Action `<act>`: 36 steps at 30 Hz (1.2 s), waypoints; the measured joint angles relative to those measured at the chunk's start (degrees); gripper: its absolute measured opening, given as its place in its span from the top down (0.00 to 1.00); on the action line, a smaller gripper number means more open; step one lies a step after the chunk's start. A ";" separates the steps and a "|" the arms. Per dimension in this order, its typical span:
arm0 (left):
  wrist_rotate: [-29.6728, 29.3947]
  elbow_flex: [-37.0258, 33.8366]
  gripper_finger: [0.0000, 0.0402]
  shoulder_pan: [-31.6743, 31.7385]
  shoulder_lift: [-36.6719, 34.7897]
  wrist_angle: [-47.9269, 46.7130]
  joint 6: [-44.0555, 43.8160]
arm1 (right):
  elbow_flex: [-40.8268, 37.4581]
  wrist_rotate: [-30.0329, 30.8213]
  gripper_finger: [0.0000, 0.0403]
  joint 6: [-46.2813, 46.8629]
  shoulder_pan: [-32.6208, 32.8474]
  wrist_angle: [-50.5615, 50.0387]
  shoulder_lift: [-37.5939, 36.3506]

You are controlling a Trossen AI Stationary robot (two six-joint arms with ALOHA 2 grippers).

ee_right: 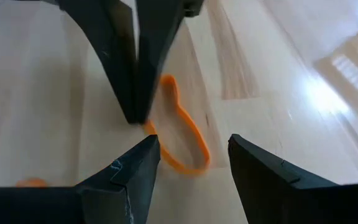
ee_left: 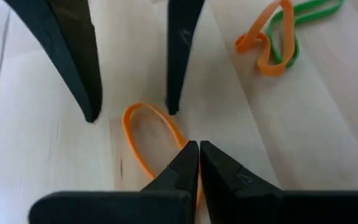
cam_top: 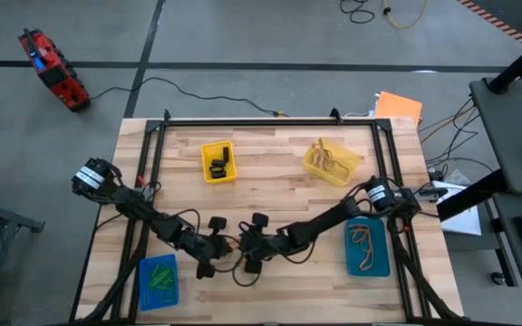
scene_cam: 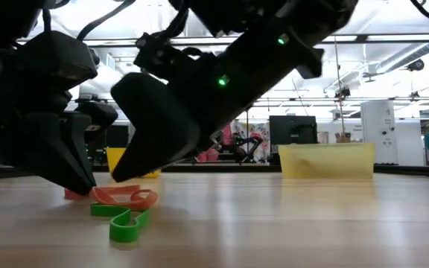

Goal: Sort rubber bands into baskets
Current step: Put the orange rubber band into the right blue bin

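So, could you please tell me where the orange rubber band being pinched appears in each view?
High: hidden between the end effectors.
Low: orange rubber band lower left.
Left wrist: lower centre, pinched by left end effector.
Right wrist: centre.
Shared landmark: the pale wooden table.

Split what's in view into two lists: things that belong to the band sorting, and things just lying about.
Belongs to the job:
- orange rubber band, pinched by the shut left gripper
- orange and green bands loose on the table
- right gripper, open over the same band
- bright yellow basket, pale yellow basket, blue basket, teal basket

Just lying about:
- red device on the floor
- orange sheet
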 joint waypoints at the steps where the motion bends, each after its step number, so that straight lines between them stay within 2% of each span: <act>1: -0.18 0.00 1.00 -0.03 -0.15 -0.01 0.00 | 0.60 -1.00 0.54 0.00 -0.19 -0.71 0.04; 5: -0.97 0.04 1.00 -0.22 -2.03 -0.07 1.10 | 1.27 -4.34 0.54 -0.12 -0.90 -1.59 0.04; 10: -1.68 0.00 1.00 -0.35 -7.79 -2.08 2.77 | 1.18 -6.71 0.54 -0.17 -1.51 -1.53 0.04; 16: -6.42 -0.02 1.00 -1.23 -16.63 -10.06 2.60 | 0.99 -6.84 0.54 -0.89 -1.84 -1.67 0.06; 19: -9.59 -0.02 1.00 -2.43 -20.85 -10.62 3.14 | 0.88 -6.86 0.54 -1.10 -2.19 -1.59 0.35; 27: -13.16 -0.02 1.00 -5.33 -28.59 -11.19 4.96 | 1.00 -6.67 0.54 -2.12 -2.59 -0.45 3.29; 31: -13.17 -0.02 1.00 -5.62 -29.61 -11.32 5.20 | 1.04 -6.77 0.60 -3.08 -2.56 -0.24 3.64; 36: -16.08 -0.02 1.00 -5.62 -29.69 -11.67 5.20 | 1.07 -7.34 0.77 -6.43 -2.48 -0.10 3.65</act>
